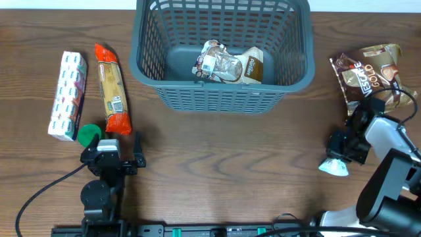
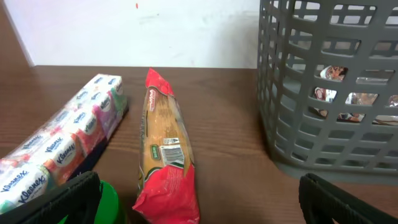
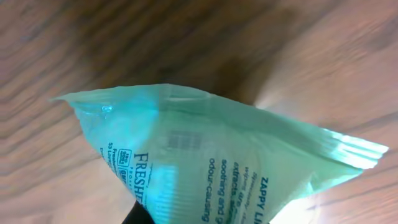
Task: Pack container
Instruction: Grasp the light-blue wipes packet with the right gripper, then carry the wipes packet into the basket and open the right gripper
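Right gripper [image 1: 339, 158] looks pinched on the green packet [image 3: 217, 162], ready for the far basket [image 1: 223, 99]; left gripper [image 2: 199, 183] idles, jaws spread.

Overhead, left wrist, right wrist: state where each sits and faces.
Overhead: above the table, facing straight down on the container; left pincer and right pincer show.
Left wrist: low, facing along the table at the pasta packet; its fingertips show at bottom.
Right wrist: tight on a mint packet over the table; hardly any pincer shows.
Shared: overhead and left wrist both see container and pasta packet.
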